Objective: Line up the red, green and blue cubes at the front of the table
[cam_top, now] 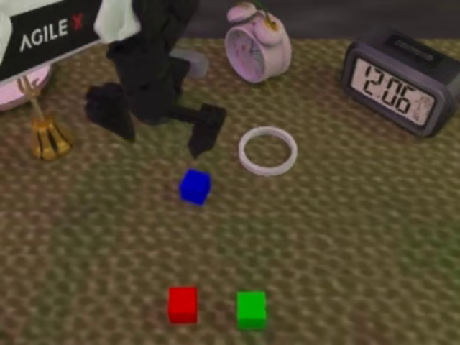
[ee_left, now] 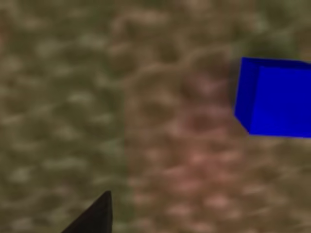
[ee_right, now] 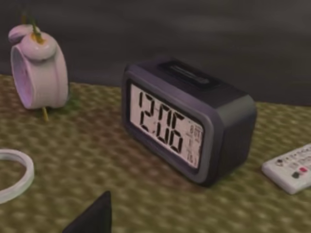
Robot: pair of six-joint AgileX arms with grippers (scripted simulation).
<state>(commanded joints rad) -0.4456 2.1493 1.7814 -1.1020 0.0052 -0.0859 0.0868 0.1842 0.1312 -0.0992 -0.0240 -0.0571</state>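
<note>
Woven olive-brown surface point(cam_top: 345, 237). Left arm's fingers point(cam_top: 154, 129) spread wide, apparently above the surface, blue cube point(cam_top: 195, 186) just in front, untouched. Red cube point(cam_top: 182, 304) and green cube point(cam_top: 251, 309) side by side, apart, at front edge. Right arm not seen from above.

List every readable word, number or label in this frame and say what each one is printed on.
"AGILE X": white letters on the left arm, at the table's far left in the top view.
"12:06": large digits on the dark digital clock, far right of the table.
Smaller figures beside those digits: too small to read.
Markings on the white remote: too blurred to read.
Dial of the pink alarm clock: no numbers legible.
The cubes carry no text.
</note>
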